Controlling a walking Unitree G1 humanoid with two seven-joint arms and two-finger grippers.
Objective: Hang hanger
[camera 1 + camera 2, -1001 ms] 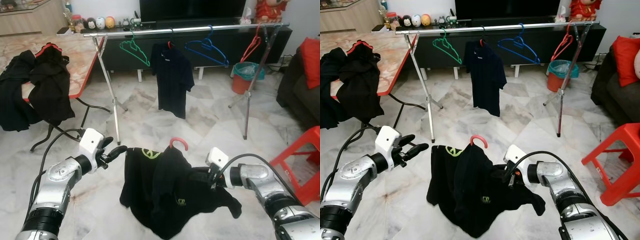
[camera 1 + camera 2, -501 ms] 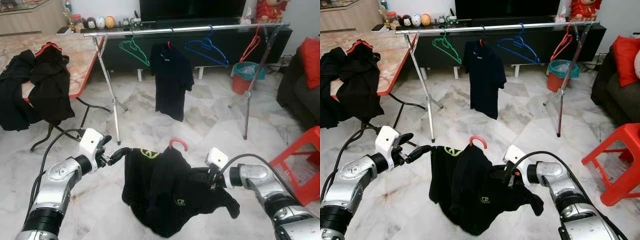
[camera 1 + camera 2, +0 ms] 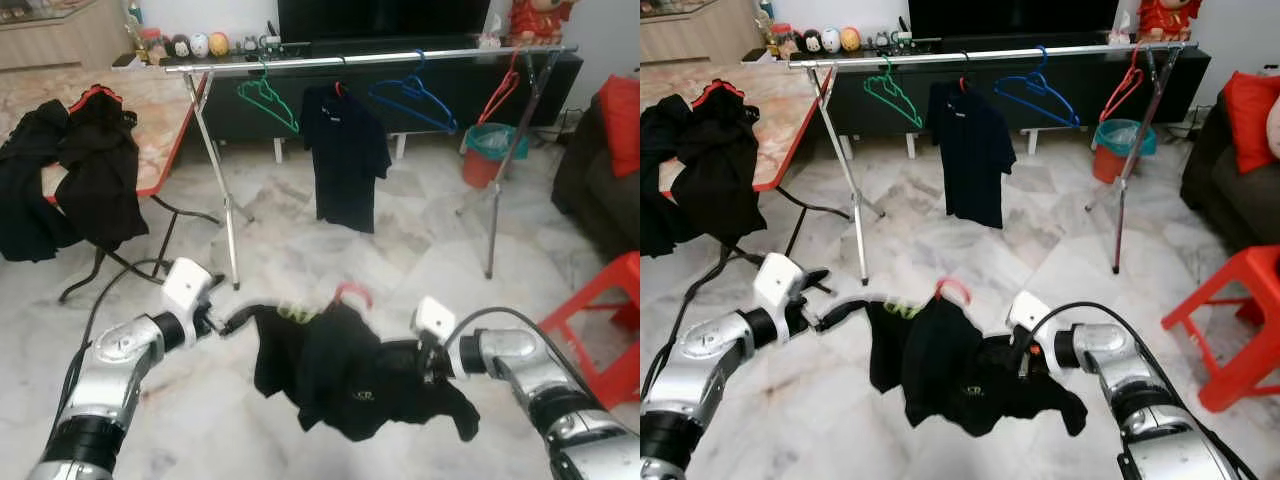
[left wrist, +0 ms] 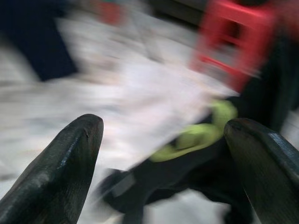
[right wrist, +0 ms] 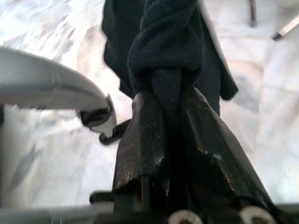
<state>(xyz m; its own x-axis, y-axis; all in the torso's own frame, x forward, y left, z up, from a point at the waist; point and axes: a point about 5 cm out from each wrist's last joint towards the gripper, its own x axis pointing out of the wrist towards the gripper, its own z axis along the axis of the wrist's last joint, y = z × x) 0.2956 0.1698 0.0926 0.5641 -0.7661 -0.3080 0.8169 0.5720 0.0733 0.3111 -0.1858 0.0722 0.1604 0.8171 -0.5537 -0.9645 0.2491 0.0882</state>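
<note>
The black shirt (image 3: 350, 375) on the red hanger (image 3: 352, 293) hangs in mid-air between both arms, above the marble floor (image 3: 300, 250) and in front of the clothes rail (image 3: 370, 60). The right gripper (image 5: 168, 116) is clamped tight on a bunched fold of the shirt's fabric. The left gripper (image 4: 163, 140) (fingers spread wide apart, nothing between them) sits at the shirt's left edge; whether it touches the cloth cannot be determined because of blur.
</note>
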